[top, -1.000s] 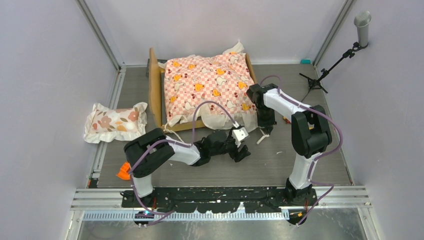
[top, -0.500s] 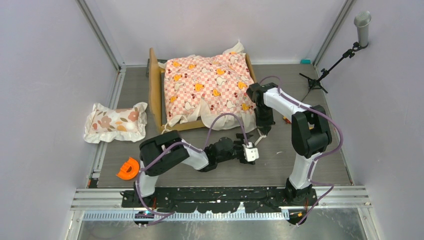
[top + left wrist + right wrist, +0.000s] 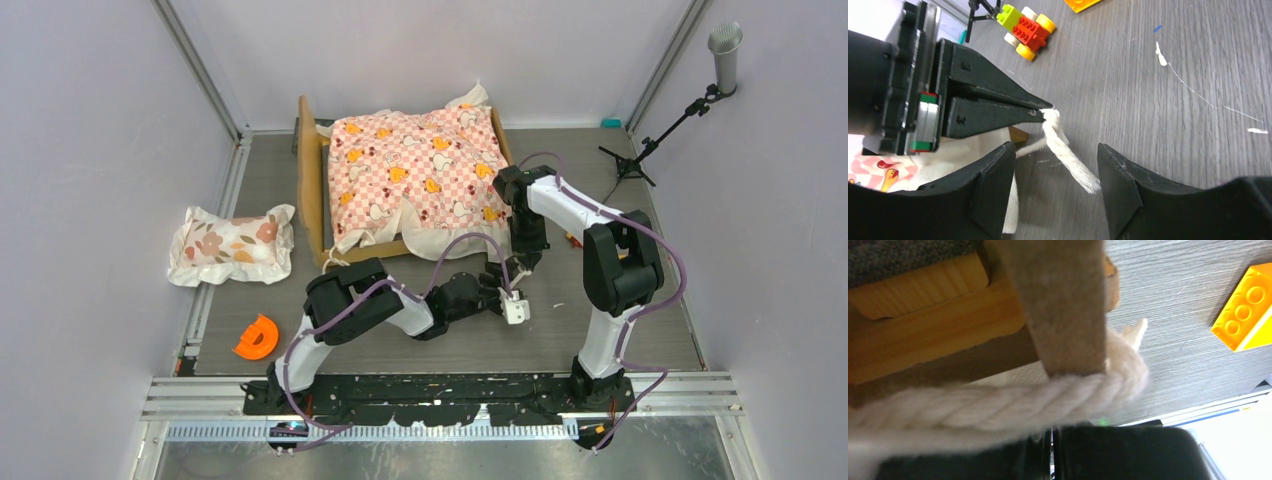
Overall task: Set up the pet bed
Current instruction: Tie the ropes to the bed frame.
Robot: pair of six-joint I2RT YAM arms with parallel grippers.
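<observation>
The pet bed (image 3: 309, 175) stands at the back centre, its wooden frame under a pink-checkered sheet (image 3: 415, 165). A white rope (image 3: 1068, 157) hangs from the bed's near right corner. My right gripper (image 3: 524, 266) is shut on that rope, its closed jaws meeting at the rope's end in the left wrist view. Close up, the rope (image 3: 998, 410) crosses the bed's wooden corner (image 3: 933, 335) just above my right gripper (image 3: 1053, 432). My left gripper (image 3: 1055, 150) is open, its fingers on either side of the frayed rope tip without touching it.
A floral pillow (image 3: 232, 243) lies left of the bed. An orange piece (image 3: 256, 338) sits by the left arm's base. A small brick car (image 3: 1027, 31) and a yellow brick (image 3: 1245, 315) lie on the floor right of the bed. A microphone stand (image 3: 650, 140) is at the back right.
My left arm has swung to the right and brought its gripper up to the rope end under the right gripper. The right arm and the bed have not moved.
</observation>
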